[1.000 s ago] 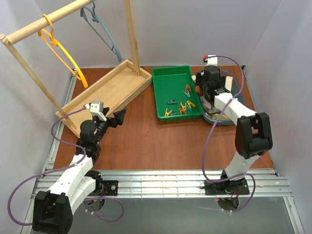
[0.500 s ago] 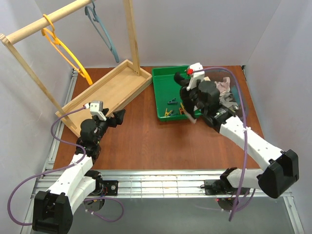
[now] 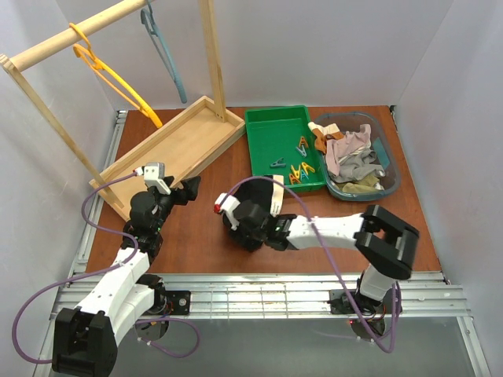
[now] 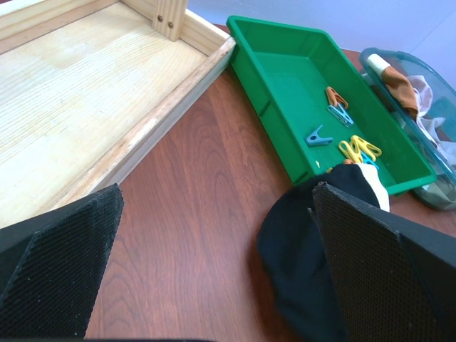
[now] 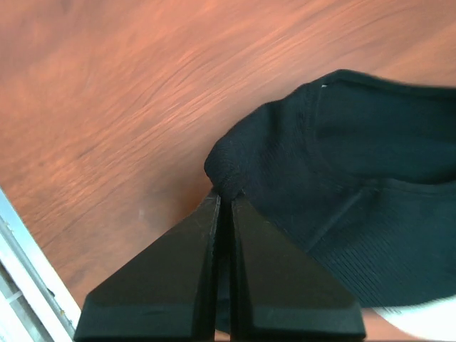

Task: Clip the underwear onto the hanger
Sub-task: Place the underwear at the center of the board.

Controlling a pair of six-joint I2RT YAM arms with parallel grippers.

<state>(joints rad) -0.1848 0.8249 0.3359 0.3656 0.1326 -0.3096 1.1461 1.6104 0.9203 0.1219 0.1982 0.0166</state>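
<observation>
**Right claw point(image 5: 224, 198) clamped on the small black fabric underwear point(image 5: 356, 164)**

Its closed fingers pinch a fold of the cream-waistbanded garment low over the brown wooden table point(image 3: 196, 239). The left claw point(image 4: 217, 189) gapes wide nearby, holding nothing. The thin yellow-orange plastic hanger point(image 3: 118, 82) hangs from the pale wooden rail point(image 3: 47, 47), well apart.

Brown table point(image 3: 228, 169) bears wooden tray point(image 3: 177, 145), green tray point(image 3: 271, 141) and clothes bin point(image 3: 394, 174).

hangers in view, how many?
2. The orange hanger hangs near the left end of the rail; the grey-blue hanger hangs further right on it. None visible elsewhere.
</observation>
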